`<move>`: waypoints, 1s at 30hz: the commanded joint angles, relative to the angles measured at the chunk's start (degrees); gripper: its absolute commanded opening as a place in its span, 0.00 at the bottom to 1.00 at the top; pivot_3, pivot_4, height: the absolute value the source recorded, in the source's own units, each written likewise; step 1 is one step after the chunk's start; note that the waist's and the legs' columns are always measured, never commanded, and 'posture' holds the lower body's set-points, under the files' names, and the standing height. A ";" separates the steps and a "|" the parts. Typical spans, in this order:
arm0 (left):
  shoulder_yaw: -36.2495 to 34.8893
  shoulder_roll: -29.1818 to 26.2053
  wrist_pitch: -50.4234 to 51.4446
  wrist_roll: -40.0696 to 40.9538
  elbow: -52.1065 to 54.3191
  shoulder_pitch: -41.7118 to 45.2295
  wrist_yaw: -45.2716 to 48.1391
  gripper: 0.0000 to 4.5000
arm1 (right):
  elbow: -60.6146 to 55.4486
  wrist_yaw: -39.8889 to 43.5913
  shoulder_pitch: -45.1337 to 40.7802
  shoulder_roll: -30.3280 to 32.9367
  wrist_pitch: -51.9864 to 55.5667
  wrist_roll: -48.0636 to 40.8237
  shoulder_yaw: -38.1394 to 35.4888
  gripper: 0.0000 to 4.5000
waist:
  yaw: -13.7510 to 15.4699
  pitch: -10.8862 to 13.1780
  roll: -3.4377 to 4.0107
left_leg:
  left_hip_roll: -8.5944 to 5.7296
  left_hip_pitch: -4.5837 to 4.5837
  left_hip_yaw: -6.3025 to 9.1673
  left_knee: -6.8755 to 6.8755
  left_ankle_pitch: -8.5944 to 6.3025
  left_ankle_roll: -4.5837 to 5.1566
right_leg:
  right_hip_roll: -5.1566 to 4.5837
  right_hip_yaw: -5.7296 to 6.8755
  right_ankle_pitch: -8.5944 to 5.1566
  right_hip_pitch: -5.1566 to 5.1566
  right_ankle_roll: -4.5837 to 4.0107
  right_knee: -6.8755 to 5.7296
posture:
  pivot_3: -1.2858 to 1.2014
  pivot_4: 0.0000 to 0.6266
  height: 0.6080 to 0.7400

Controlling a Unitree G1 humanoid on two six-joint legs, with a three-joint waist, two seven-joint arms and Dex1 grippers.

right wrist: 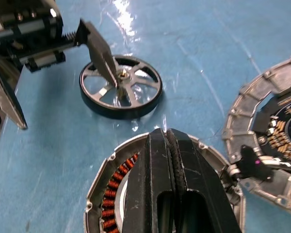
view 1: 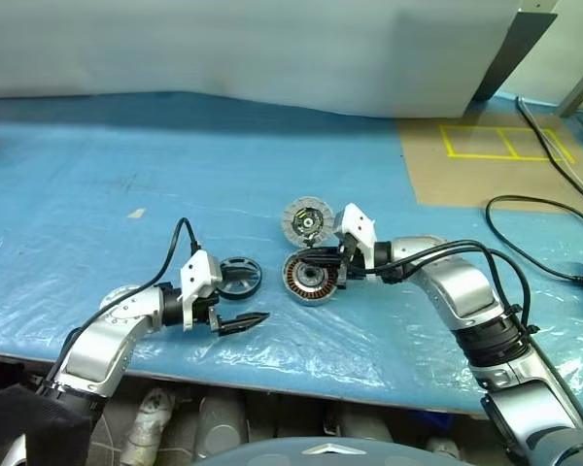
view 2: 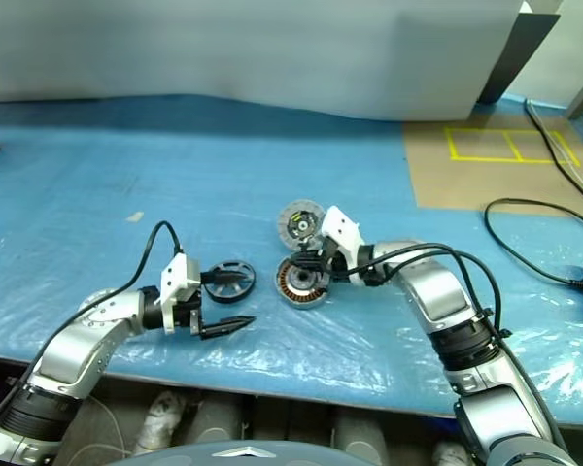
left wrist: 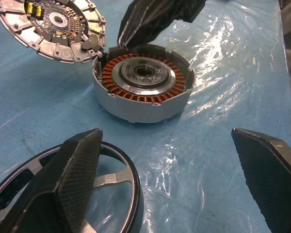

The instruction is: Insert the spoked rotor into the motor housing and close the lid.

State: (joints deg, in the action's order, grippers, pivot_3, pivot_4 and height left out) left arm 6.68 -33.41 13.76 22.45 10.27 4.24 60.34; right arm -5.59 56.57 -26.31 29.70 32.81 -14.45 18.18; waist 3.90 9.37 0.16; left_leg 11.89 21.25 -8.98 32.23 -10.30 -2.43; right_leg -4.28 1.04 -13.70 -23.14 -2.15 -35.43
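Observation:
The motor housing (view 1: 309,279) lies open on the blue sheet, its copper windings showing around a dark centre (left wrist: 143,82). Its lid (view 1: 306,221) is flipped back behind it, inner face up, joined at the rim (left wrist: 51,24). The spoked rotor (view 1: 253,277) lies flat to the left of the housing (right wrist: 136,110). My left gripper (view 1: 243,299) is open, one finger over the rotor and the other in front of it, on the near side. My right gripper (view 1: 321,264) is shut and holds nothing, its tips over the housing's rim near the lid joint (right wrist: 167,136); whether they touch it is unclear.
A wrinkled blue plastic sheet (view 1: 126,194) covers the table, whose front edge runs just below both arms. At the back right is a brown panel (view 1: 466,175) marked with yellow tape. Black cables (view 1: 534,209) trail across the right side.

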 commanded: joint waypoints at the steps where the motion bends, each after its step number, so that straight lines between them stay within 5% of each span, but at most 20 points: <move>1: -1.23 -0.11 -0.02 0.75 1.41 0.03 -0.43 1.00 | 3.45 0.51 0.85 1.83 -4.06 5.09 3.65 0.00 | 0.00 0.01 0.01 | -0.01 0.00 0.00 0.01 0.00 0.00 | -0.01 0.00 0.00 0.00 0.00 0.00 | 0.52 0.24 1.00; 16: -7.48 -0.66 3.80 3.75 -1.97 5.89 -2.91 1.00 | -3.12 0.80 1.70 1.94 1.84 -4.74 -6.38 0.00 | 0.03 0.01 -0.01 | 0.00 -0.03 -0.02 0.01 0.00 0.01 | 0.01 -0.03 0.00 0.03 0.00 -0.01 | 0.52 0.24 1.00; 20: -9.10 -4.83 7.78 5.52 -4.34 12.95 0.61 1.00 | -3.10 -0.22 2.91 2.23 2.13 -4.51 -6.97 0.00 | 0.08 0.03 -0.04 | 0.00 -0.01 -0.02 0.01 0.00 0.00 | 0.01 -0.01 0.00 0.01 0.00 -0.01 | 0.52 0.24 1.00; 25: -2.36 -13.20 6.37 0.43 -11.53 22.08 13.20 1.00 | -1.95 -1.15 3.70 2.22 0.98 -2.90 -6.18 0.00 | 0.02 0.03 -0.04 | -0.06 -0.05 -0.04 0.03 0.01 0.00 | -0.01 -0.09 0.00 0.01 0.00 -0.04 | 0.52 0.24 1.00; 30: 5.15 -14.58 7.97 -4.94 -15.45 30.42 19.69 1.00 | -1.45 -3.06 4.21 1.49 0.47 -1.73 -6.42 0.00 | 0.17 0.03 -0.04 | -0.04 0.02 -0.05 -0.02 0.01 -0.01 | -0.01 -0.05 0.00 -0.05 0.00 -0.01 | 0.52 0.24 1.00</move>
State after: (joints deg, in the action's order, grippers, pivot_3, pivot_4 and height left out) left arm 10.31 -46.70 21.10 19.12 -5.48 32.84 77.86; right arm -6.14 54.27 -22.14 31.34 34.27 -16.35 12.37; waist 4.07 9.40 0.13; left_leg 11.86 21.29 -9.04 32.21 -10.28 -2.44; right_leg -4.29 1.01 -13.70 -23.20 -2.15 -35.44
